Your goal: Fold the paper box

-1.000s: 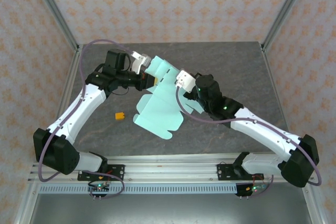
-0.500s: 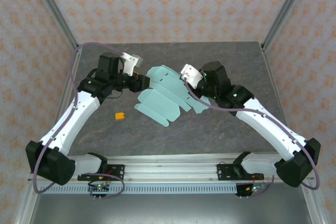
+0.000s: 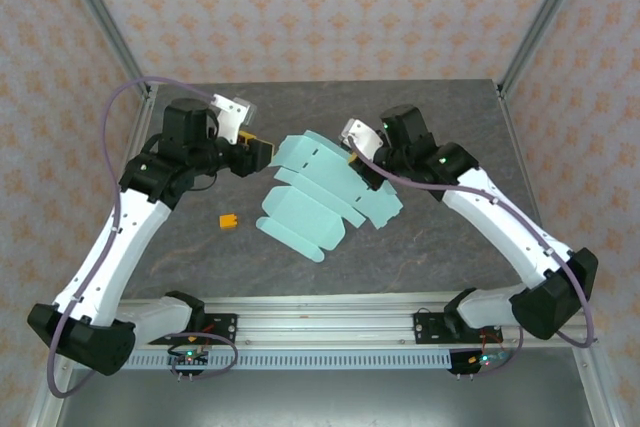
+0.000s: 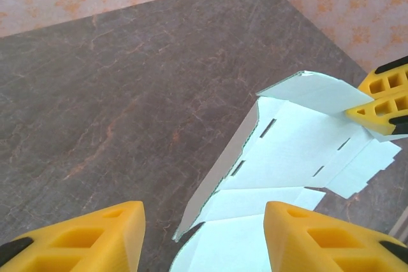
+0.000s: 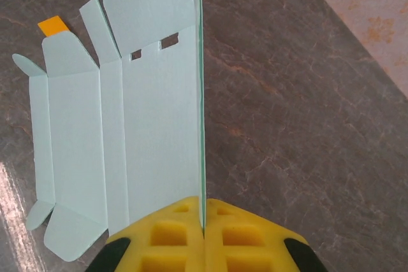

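The paper box [image 3: 318, 197] is a flat pale mint-blue die-cut sheet with rounded flaps, lying mid-table with its far panel raised. My right gripper [image 3: 353, 156] is shut on that raised panel's edge. In the right wrist view the thin card [image 5: 153, 113] runs straight into the closed yellow fingers [image 5: 178, 237]. My left gripper [image 3: 264, 154] stands open just left of the sheet, not touching it. From the left wrist, the sheet [image 4: 287, 157] lies ahead of and below the spread yellow fingers [image 4: 319, 237], and the right gripper's fingers [image 4: 382, 103] pinch its far corner.
A tiny orange piece [image 3: 229, 220] lies on the dark stone-patterned table [image 3: 430, 237] left of the sheet, also seen as the orange piece [image 5: 52, 25]. Metal frame posts and patterned walls bound the table at the back and sides.
My left gripper opened, let go of the sheet's far-left edge and drew back to the left. The right gripper stayed nearly in place, still holding its panel.
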`<state>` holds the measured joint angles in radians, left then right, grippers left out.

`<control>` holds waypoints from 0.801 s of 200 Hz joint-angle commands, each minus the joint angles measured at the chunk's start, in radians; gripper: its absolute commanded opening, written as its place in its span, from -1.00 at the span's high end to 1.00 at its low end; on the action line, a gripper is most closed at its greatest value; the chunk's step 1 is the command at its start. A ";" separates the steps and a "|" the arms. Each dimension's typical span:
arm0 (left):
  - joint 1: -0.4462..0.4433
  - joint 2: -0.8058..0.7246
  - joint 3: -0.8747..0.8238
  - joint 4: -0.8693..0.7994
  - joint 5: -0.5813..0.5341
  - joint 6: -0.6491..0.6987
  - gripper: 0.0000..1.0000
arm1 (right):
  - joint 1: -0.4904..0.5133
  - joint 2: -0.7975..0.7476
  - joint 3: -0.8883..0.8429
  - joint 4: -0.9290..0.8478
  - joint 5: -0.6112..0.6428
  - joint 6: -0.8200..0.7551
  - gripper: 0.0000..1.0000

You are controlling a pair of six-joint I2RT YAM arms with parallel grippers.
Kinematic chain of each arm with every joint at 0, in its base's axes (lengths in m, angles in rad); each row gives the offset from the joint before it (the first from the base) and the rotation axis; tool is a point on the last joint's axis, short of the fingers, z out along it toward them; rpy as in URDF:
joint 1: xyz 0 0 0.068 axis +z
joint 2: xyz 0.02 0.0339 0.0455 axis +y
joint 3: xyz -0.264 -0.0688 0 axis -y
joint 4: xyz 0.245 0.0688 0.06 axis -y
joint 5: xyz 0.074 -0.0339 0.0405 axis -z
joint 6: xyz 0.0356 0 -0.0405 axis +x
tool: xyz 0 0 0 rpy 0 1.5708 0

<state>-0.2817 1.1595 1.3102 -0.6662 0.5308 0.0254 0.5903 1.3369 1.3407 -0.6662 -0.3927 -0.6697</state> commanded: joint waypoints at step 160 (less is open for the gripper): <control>-0.360 0.351 -0.427 0.767 -0.219 -0.542 0.31 | -0.093 0.343 0.188 -0.091 0.078 0.158 1.00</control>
<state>-0.6147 1.4361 0.8490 -0.0692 0.3664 -0.4641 0.4973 1.6787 1.4918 -0.7486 -0.3458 -0.5377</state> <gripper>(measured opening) 0.364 0.038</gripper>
